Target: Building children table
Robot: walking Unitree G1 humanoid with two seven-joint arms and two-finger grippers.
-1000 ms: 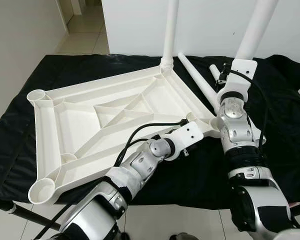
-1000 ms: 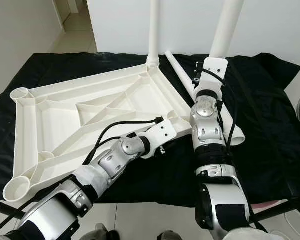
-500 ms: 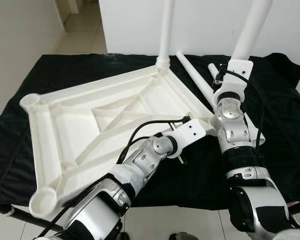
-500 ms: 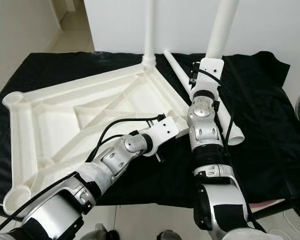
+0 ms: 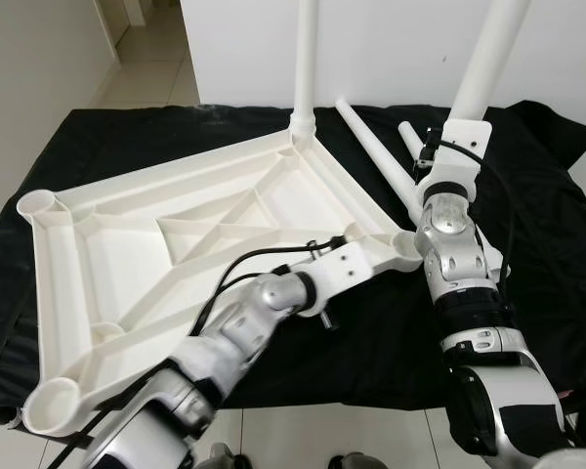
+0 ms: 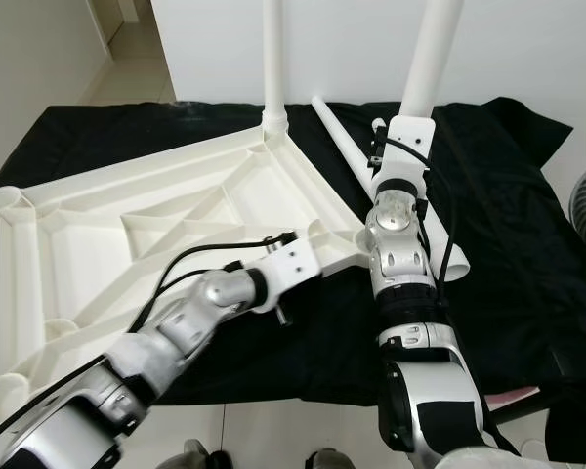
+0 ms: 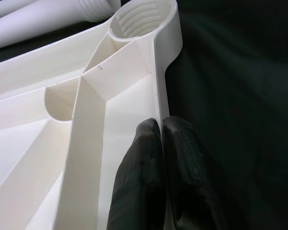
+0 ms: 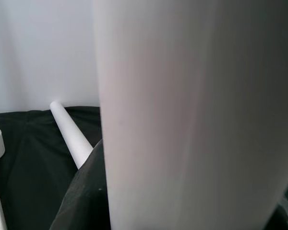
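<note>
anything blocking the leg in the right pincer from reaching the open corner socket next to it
Nothing visible does. The leg stands upright in the right pincer just behind the open socket, with only black cloth and two loose legs lying nearby.

Right gripper hidden behind its wrist plate [image 5: 459, 147]; held leg [image 5: 485, 54] and upright leg [image 5: 306, 49] cut off at top edge.

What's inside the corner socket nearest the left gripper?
The corner socket is open and holds no leg; threaded ridges ring its inner wall. Its bottom is out of sight past the rim. The left gripper pinches the table top's edge rib just short of it.
</note>
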